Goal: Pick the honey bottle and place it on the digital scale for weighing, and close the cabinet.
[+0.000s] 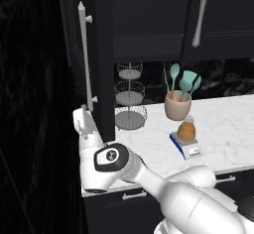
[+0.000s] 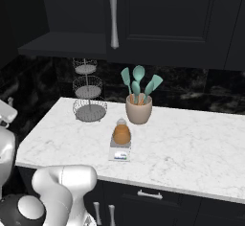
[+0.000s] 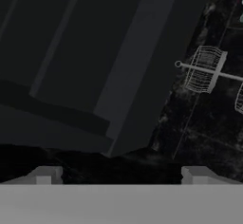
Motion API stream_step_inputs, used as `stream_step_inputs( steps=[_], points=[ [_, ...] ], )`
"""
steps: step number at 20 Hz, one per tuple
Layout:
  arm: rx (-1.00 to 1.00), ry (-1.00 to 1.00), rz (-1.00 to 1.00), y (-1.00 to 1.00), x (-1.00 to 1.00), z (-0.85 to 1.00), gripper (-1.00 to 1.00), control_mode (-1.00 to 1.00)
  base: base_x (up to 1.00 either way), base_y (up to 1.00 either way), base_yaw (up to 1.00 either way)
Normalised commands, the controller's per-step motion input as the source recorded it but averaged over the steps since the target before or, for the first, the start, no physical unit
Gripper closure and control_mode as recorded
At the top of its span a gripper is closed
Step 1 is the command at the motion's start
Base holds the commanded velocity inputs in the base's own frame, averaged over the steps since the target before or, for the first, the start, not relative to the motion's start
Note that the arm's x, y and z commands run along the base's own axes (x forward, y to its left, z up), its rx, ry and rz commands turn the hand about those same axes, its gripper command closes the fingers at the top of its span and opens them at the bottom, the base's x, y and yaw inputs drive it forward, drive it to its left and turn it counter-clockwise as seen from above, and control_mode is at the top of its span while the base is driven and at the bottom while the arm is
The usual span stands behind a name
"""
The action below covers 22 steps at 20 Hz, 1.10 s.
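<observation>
The amber honey bottle (image 1: 187, 130) (image 2: 121, 133) stands upright on the digital scale (image 1: 187, 149) (image 2: 119, 153), on the white marble counter in front of the crock. The black cabinet's left door (image 1: 101, 54) is swung out towards me, its long handle (image 1: 85, 54) facing left. The right door (image 1: 223, 10) is closed, with its handle (image 1: 200, 17) (image 2: 113, 16) upright. My hand (image 1: 81, 120) sits low beside the open door's bottom edge, left of the counter. In the hand view my gripper (image 3: 121, 175) is open with nothing between its fingertips (image 3: 45, 174), facing the dark door panel (image 3: 95, 52).
A beige crock with teal spatulas (image 1: 177, 106) (image 2: 139, 109) stands just behind the scale. A three-tier wire basket stand (image 1: 130, 99) (image 2: 88, 93) (image 3: 204, 69) is at the counter's back left, close to the open door. Black drawers (image 2: 153, 196) run below the counter edge.
</observation>
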Motion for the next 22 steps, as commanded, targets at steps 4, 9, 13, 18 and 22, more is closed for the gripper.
stream_step_inputs(
  steps=[4, 9, 13, 18, 22],
  points=[
    [0.00, 0.10, 0.00, 0.52, 0.14, -0.03, -1.00, -1.00, 0.00, 0.00, 0.00],
    [0.01, 0.01, 0.00, 0.21, -0.02, 0.22, -1.00, -1.00, 0.00, 0.00, 0.00],
    [0.01, 0.00, 0.00, 0.04, -0.16, 0.63, -1.00, -1.00, 0.00, 0.00, 0.00],
    [0.04, 0.00, 0.00, 0.02, -0.18, 0.65, -1.00, -1.00, 0.00, 0.00, 0.00],
    [0.11, 0.00, -0.01, -0.02, -0.31, 0.61, -1.00, -1.00, 0.00, 0.00, 0.00]
  ],
)
